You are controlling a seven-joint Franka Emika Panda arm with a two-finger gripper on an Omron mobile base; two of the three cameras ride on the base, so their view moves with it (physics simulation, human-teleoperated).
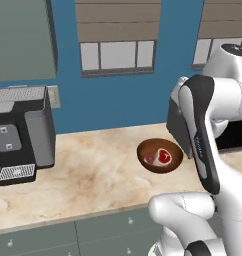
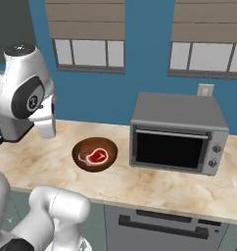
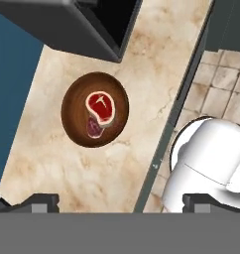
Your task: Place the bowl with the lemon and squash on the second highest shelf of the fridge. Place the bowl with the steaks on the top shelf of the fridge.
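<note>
Round brown bowl of steaks (image 3: 94, 109) sits mid-counter, bare marble (image 1: 93, 175) around it; wide-spread gripper (image 3: 119, 202) hovers above, empty.

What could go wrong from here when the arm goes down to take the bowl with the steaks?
1. The round dark brown wooden bowl sits close beside the grey toaster oven, so the descending end effector may knock the oven.
2. The two red steaks lie loose and stacked in the bowl; a tilted lift could let them slide out onto the beige marble counter.
</note>
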